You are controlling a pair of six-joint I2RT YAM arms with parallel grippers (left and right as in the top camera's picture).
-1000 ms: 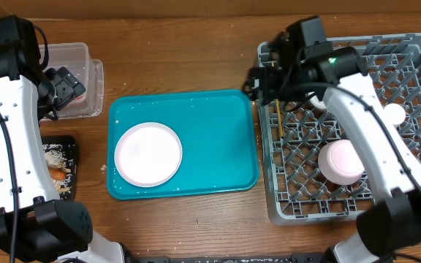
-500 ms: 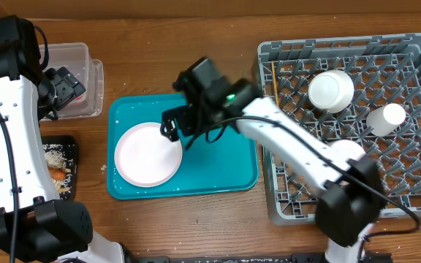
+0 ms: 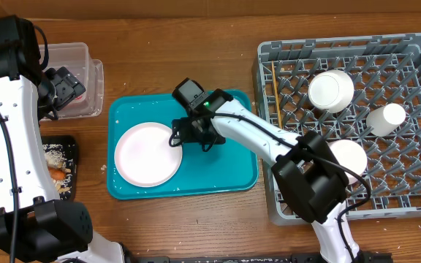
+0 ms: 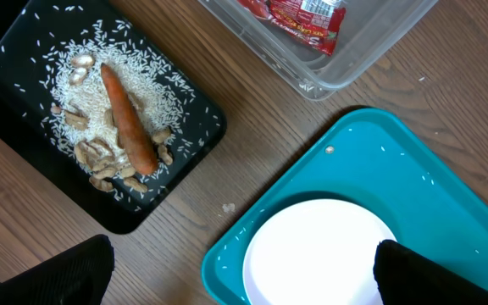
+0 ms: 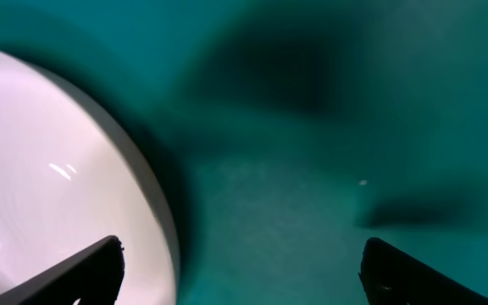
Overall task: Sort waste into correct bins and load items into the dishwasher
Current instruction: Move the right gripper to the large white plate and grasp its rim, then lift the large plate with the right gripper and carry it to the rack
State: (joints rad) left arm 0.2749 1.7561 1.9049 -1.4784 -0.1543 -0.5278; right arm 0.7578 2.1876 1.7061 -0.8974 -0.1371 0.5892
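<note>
Seen from overhead, the teal tray [image 3: 225, 120] lies in the middle of the bench. The big plate [image 3: 148, 153] lies flat in the tray's 8 o'clock part.

The right hand [image 3: 188, 135] is low over the plate's 2 o'clock edge. In its wrist view the fingers [image 5: 74, 271] stand wide apart. One finger is over the white plate, the other is over the bare teal, and the rim lies between them. I cannot tell whether a finger touches the plate, and nothing is held.

The rack [image 3: 265, 153] stands at 3 o'clock of the bench, just beside the teal tray. Inside the rack, the chopsticks [image 3: 275, 91] lie along the 9 o'clock side. The bowl [image 3: 331, 89] is near 12 o'clock and the cup [image 3: 384, 117] is near 3 o'clock. One more white dish [image 3: 351, 157] is near 6 o'clock, partly hidden by the right arm.

The left hand [image 4: 242, 254] hangs near the tub [image 3: 75, 55] at 10 o'clock of the bench. Its fingers are wide apart and empty. The wrapper [image 4: 299, 17] lies inside the tub.

The black tray [image 4: 202, 127] is at 8 o'clock of the bench, apart from the teal tray. On it the rice [image 4: 87, 68] is spread, with the carrot [image 4: 130, 119] lying across the rice. The scraps [image 4: 100, 165] lie around the carrot's lower end
</note>
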